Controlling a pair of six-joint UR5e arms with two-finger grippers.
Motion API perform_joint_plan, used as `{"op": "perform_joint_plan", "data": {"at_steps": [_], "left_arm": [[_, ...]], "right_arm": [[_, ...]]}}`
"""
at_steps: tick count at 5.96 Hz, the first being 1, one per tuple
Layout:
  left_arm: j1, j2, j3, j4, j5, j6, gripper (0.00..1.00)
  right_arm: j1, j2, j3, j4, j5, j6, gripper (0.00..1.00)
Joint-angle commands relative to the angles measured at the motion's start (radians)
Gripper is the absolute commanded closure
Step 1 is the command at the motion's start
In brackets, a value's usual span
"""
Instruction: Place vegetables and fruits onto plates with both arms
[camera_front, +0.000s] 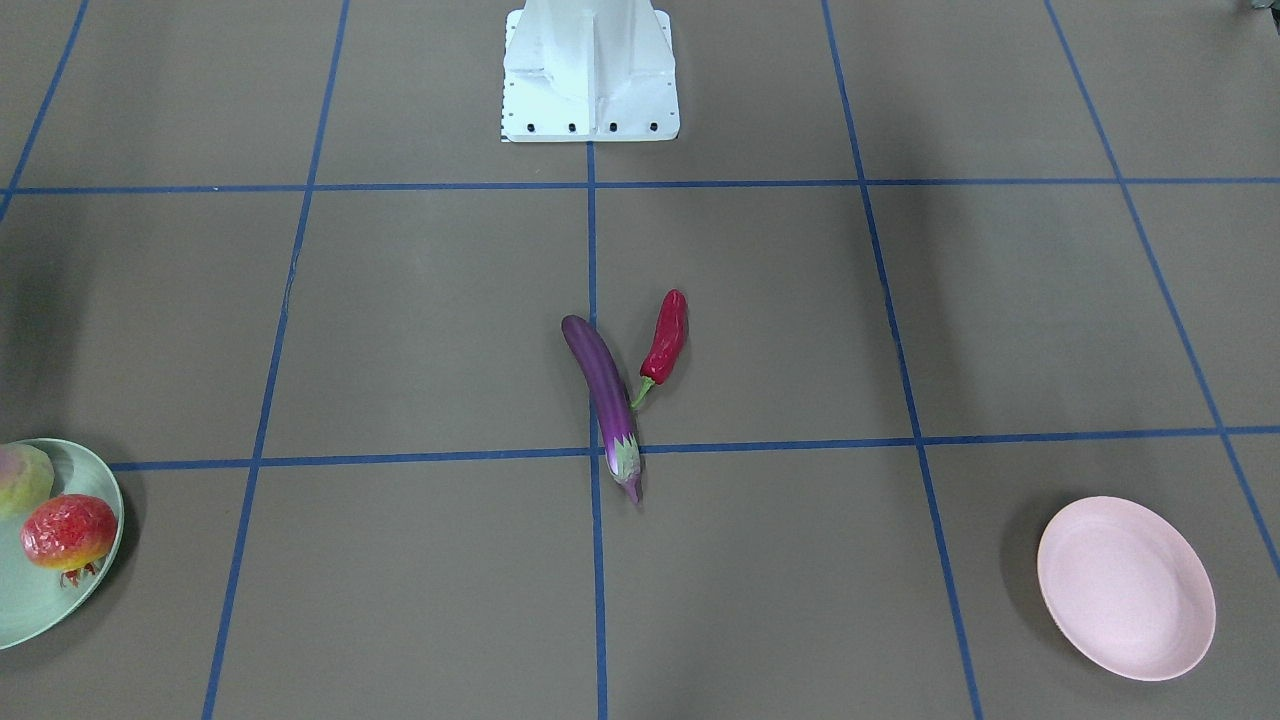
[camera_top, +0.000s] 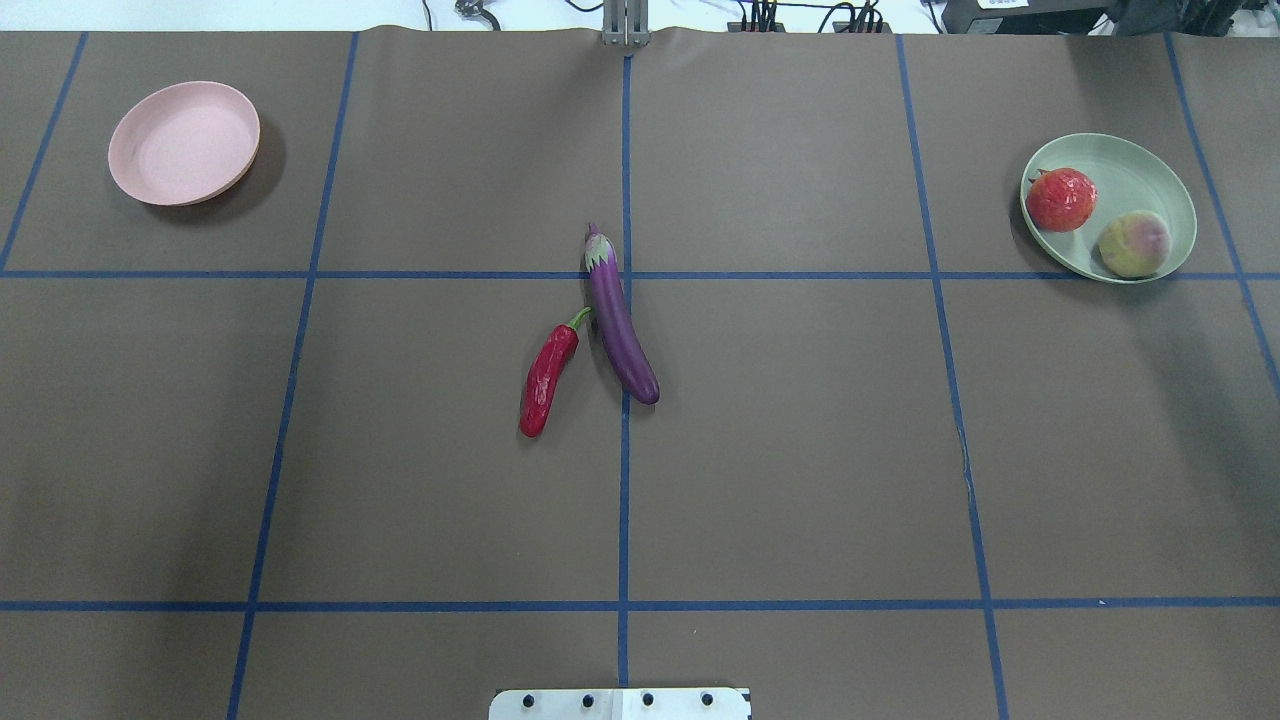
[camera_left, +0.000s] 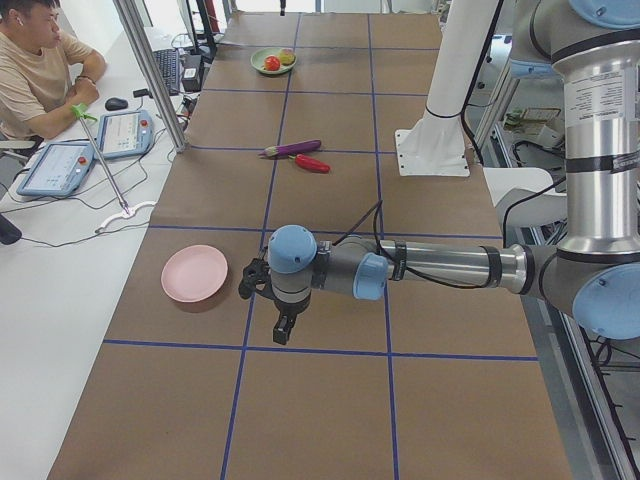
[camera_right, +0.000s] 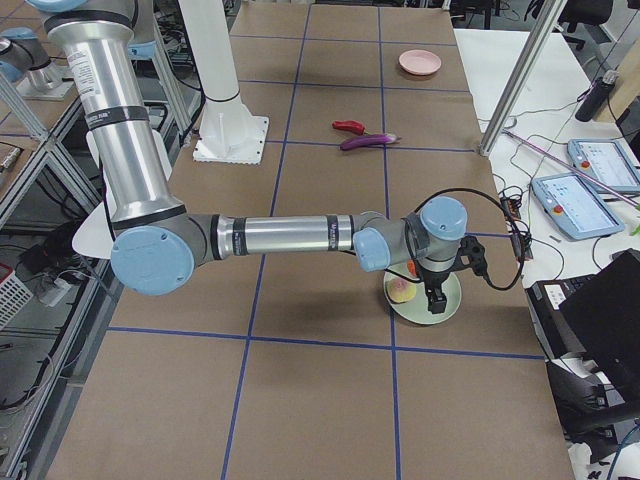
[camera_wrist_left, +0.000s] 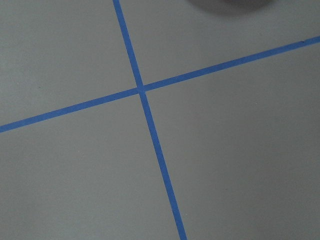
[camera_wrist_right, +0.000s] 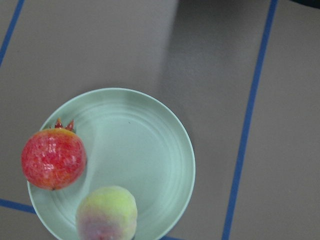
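Grippers: black left gripper (camera_left: 283, 328) hangs near the round matte pale pink plate (camera_top: 185, 143), black right gripper (camera_right: 436, 302) over the pale mint green plate (camera_top: 1150, 170); both pairs of jaws are parted.
Eggplant: long slender purple eggplant (camera_top: 618, 320), table centre; likely light, smooth, rolls; grasp mid-body, crosswise.
Chili: glossy red chili pepper (camera_top: 545, 380) just beside it; probably slippery; pinch its middle.
Fruits: red-and-yellow pomegranate (camera_top: 1061, 199) and blushed peach (camera_top: 1134, 243) lie on the mint plate.

In the overhead view's middle I see the stem of the chili pepper (camera_top: 545, 380) meeting the eggplant (camera_top: 620, 315). Only a narrow wedge lies between them, widening toward the bottom edge, and their outer flanks face open table (camera_top: 400, 480). Upper right, the pomegranate (camera_top: 1061, 199) and peach (camera_top: 1134, 243) crowd the left and lower parts of the mint green plate (camera_top: 1150, 160).
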Motion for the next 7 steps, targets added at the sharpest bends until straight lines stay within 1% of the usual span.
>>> {"op": "perform_joint_plan", "data": {"at_steps": [1, 2, 3, 4, 5, 6, 7], "left_arm": [[0.002, -0.092, -0.012, 0.012, 0.011, -0.055, 0.0], [0.002, -0.152, -0.021, -0.065, 0.007, -0.132, 0.0], [0.02, -0.181, 0.021, -0.245, 0.01, -0.145, 0.0], [0.069, -0.233, 0.031, -0.262, -0.007, -0.215, 0.0], [0.171, -0.247, 0.023, -0.317, -0.008, -0.346, 0.0], [0.208, -0.285, 0.029, -0.354, -0.004, -0.467, 0.0], [0.316, -0.316, 0.027, -0.435, -0.025, -0.525, 0.0]], "right_arm": [[0.011, -0.161, 0.165, -0.163, -0.012, -0.093, 0.0], [0.014, -0.204, 0.205, -0.161, -0.014, -0.093, 0.0], [0.014, -0.217, 0.212, -0.16, -0.011, -0.093, 0.0], [0.014, -0.22, 0.21, -0.154, -0.011, -0.095, 0.0], [0.014, -0.222, 0.21, -0.154, -0.011, -0.095, 0.0], [0.014, -0.223, 0.212, -0.154, -0.008, -0.093, 0.0], [0.014, -0.228, 0.22, -0.154, -0.009, -0.093, 0.0]]}}
